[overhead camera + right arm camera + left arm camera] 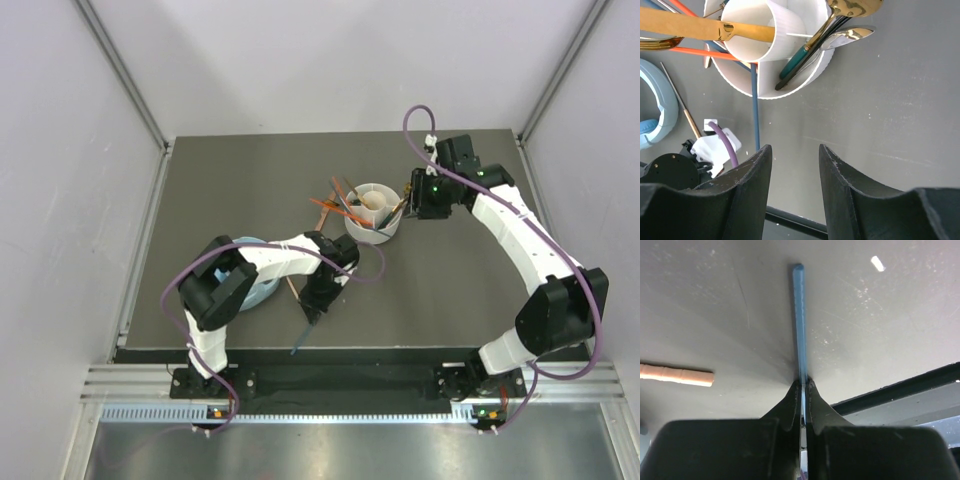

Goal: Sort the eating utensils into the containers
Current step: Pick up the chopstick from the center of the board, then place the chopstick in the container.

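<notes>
My left gripper (316, 308) is shut on a thin blue chopstick (301, 338), low over the near part of the table; in the left wrist view the chopstick (799, 320) sticks straight out from the shut fingertips (803, 385). The round white divided holder (373, 225) stands at mid table with gold and teal-handled utensils (797, 62) inside and orange chopsticks (327, 204) lying across its left rim. My right gripper (405, 206) is open and empty just right of the holder (816, 70). Another blue chopstick (755, 110) runs from the holder's rim across the table.
Light blue headphones (262, 285) lie under my left arm, also in the right wrist view (655, 107). A pale orange stick (677, 375) lies on the table left of my left gripper, beside the headphones. The table's black front edge (900, 389) is close.
</notes>
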